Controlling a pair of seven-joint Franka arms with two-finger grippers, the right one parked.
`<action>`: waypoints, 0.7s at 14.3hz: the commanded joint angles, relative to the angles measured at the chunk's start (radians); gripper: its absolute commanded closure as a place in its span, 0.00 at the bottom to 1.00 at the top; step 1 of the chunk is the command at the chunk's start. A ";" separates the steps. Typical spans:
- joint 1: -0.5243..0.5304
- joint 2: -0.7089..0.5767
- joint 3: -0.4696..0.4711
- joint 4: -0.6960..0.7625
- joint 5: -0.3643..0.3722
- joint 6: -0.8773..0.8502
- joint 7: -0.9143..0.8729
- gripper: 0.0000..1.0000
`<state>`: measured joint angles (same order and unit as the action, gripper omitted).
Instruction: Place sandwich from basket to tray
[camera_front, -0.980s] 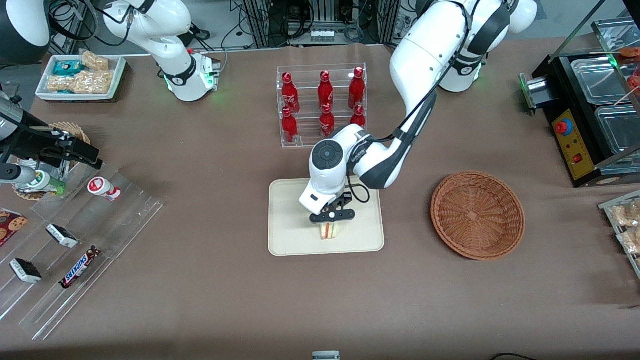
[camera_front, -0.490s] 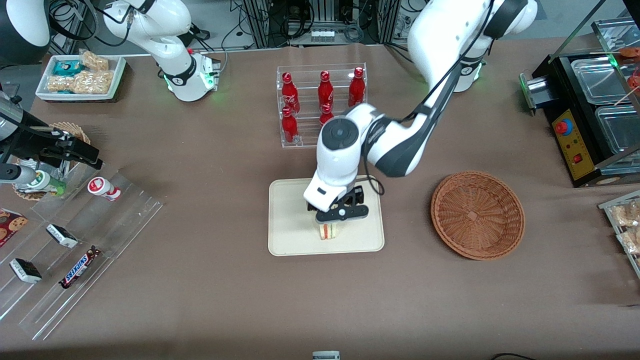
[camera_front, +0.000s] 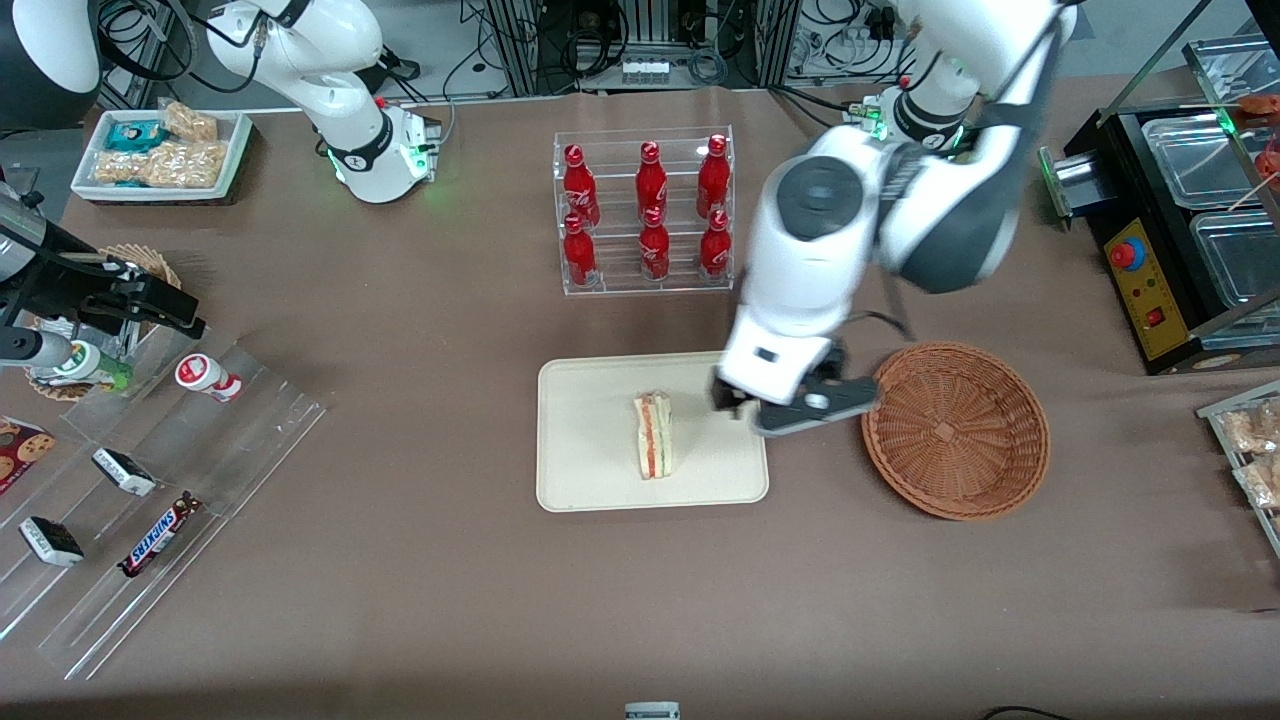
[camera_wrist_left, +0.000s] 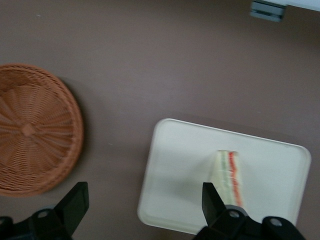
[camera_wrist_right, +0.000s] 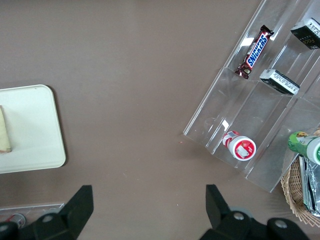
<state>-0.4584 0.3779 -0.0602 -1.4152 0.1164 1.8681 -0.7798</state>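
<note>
Sandwich (camera_front: 653, 435) lies on the tray (camera_front: 585, 470), near its middle, untouched. Left arm bends down over the table; its gripper (camera_front: 790, 408) hangs above the tray's basket-side edge, fingers (camera_wrist_left: 75, 202) spread wide, holding nothing.

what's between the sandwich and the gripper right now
Nothing but bare tray. In the front view the sandwich sits alone on it, and the open gripper hangs above the tray's edge nearest the basket.
</note>
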 joint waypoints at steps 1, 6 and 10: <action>0.119 -0.163 -0.010 -0.184 -0.032 -0.027 0.172 0.00; 0.286 -0.295 -0.010 -0.255 -0.035 -0.180 0.476 0.00; 0.351 -0.384 0.019 -0.255 -0.037 -0.276 0.664 0.00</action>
<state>-0.1335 0.0602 -0.0522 -1.6404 0.0911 1.6259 -0.2039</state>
